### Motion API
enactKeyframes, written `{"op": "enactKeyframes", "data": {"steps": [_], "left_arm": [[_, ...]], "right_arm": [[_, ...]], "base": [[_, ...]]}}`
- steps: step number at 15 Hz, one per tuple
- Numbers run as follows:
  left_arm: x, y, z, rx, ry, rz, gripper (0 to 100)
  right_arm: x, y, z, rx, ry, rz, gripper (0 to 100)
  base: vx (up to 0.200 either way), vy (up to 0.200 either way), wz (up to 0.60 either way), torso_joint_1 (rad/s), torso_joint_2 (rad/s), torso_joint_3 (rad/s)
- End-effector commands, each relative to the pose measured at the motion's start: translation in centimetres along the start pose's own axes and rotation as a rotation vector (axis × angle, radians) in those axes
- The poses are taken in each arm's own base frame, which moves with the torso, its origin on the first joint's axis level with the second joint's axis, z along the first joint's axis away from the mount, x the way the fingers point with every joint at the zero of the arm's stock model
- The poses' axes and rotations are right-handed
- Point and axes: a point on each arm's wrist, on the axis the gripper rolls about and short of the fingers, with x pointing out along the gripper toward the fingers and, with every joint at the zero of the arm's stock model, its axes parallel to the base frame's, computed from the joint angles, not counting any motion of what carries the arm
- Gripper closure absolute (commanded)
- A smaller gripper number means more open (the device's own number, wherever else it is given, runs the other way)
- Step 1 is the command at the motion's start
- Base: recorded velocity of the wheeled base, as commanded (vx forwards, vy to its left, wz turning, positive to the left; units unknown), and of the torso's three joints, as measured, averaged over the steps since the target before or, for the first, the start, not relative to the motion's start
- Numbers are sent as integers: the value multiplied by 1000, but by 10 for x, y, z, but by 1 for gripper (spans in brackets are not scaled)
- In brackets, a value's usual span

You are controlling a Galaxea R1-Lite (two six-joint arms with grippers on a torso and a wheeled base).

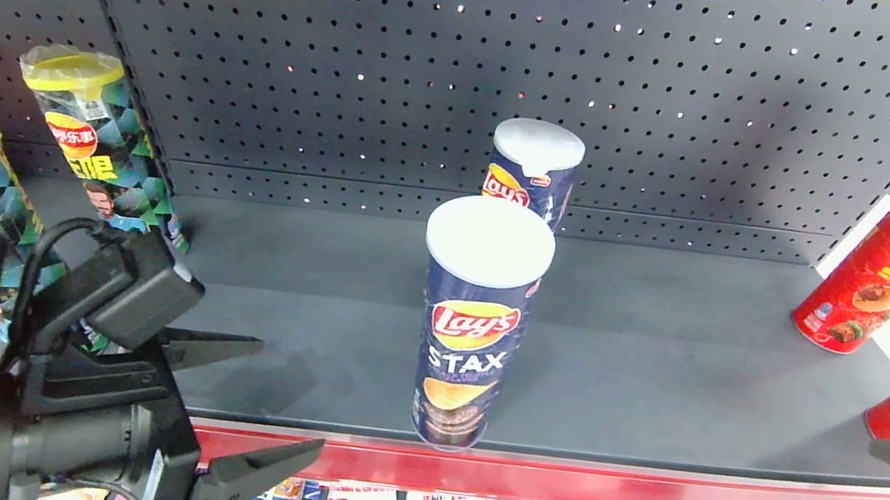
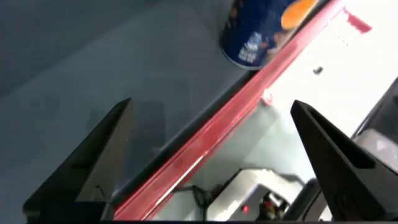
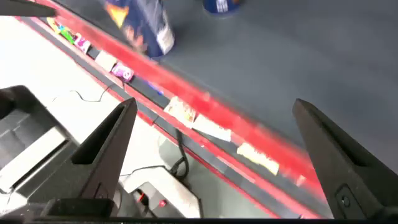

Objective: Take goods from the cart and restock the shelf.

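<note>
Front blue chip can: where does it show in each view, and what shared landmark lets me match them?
Head view: front blue chip can stands mid-picture at the shelf's front edge, ahead of the rear can.
Left wrist view: its base sits against the red edge strip.
Right wrist view: its lower part stands just behind that strip.
Shared landmark: the red edge strip.

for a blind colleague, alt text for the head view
A blue chip can stands upright at the front edge of a dark shelf, a second blue can behind it. The open left gripper hovers lower left; red cans stand at right.
</note>
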Motion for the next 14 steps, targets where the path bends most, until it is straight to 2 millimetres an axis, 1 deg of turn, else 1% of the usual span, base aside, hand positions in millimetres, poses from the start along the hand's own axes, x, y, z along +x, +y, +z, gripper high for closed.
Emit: {"op": "enactKeyframes", "data": {"steps": [1,3,8,9,14], "left_arm": [[20,3,-4,36,70,-3,0],[31,8,-5,59,98,8,0],[62,14,17,104,86,2,0],[66,14,18,110,88,2,0],[70,14,17,112,97,-2,0]], "right_arm": [[-27,4,-16,2,-77,-38,0],[-26,3,-15,10,-78,-52,0],[-27,2,-13,21,-93,-68,0],[-27,2,-12,22,-94,-68,0],[-28,2,-11,35,-99,-67,0]], "base": [[0,0,0,0,0,0],[0,0,0,0,0,0],[0,0,0,0,0,0],[0,0,0,0,0,0],[0,0,0,0,0,0]]}}
